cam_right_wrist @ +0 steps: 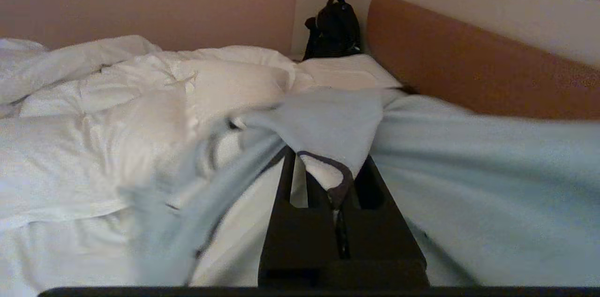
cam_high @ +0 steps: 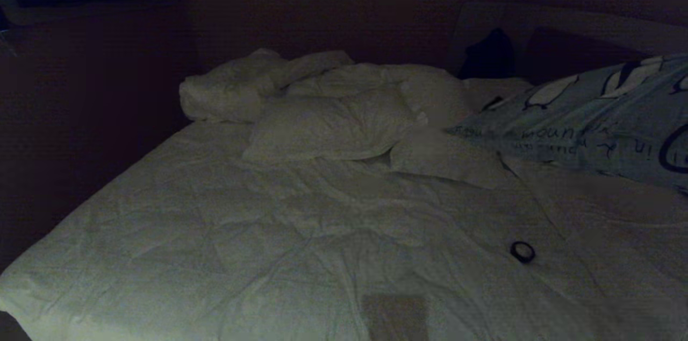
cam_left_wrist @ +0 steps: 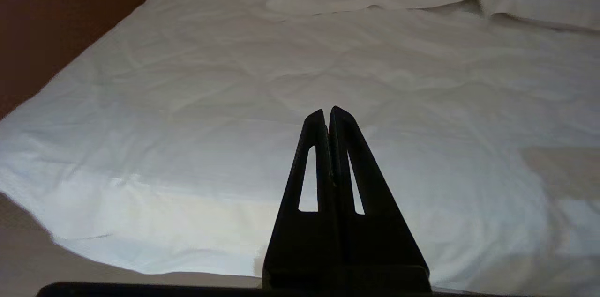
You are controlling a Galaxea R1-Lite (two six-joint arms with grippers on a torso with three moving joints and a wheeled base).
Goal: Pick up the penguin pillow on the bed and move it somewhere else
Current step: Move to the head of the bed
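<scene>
Head view: the bed [cam_high: 226, 233] fills the frame, its white duvet wrinkled, with plain white pillows [cam_high: 328, 126] heaped toward the far end. The penguin pillow [cam_high: 586, 120] shows at the right edge, its near corner raised clear of the duvet and its body running out of frame to the right. A small dark ring [cam_high: 522, 251] lies on the duvet in front of it. Neither of my arms appears here.

Left wrist view: my left gripper [cam_left_wrist: 327, 114] hangs over bare duvet near the bed's edge, its two fingers pressed together on nothing. I judge this arm parked and taking no part.

Right wrist view: my right gripper [cam_right_wrist: 323, 166] is closed on a fold of the penguin pillow's light blue-grey fabric [cam_right_wrist: 328, 123], which drapes over the fingertips and spreads wide toward the headboard [cam_right_wrist: 468, 67] side. A dark bag-like object [cam_right_wrist: 333, 27] sits at the far corner of the bed.

Assessment: the grasp is made and the pillow is partly lifted, so the pick-up is largely done. The fabric looks smeared, so the pillow may be swinging; I cannot confirm it is fully clear of the bed. Remaining: carry it to another spot and release it. Risk noted: the hold is on a thin fold only and could slip.
</scene>
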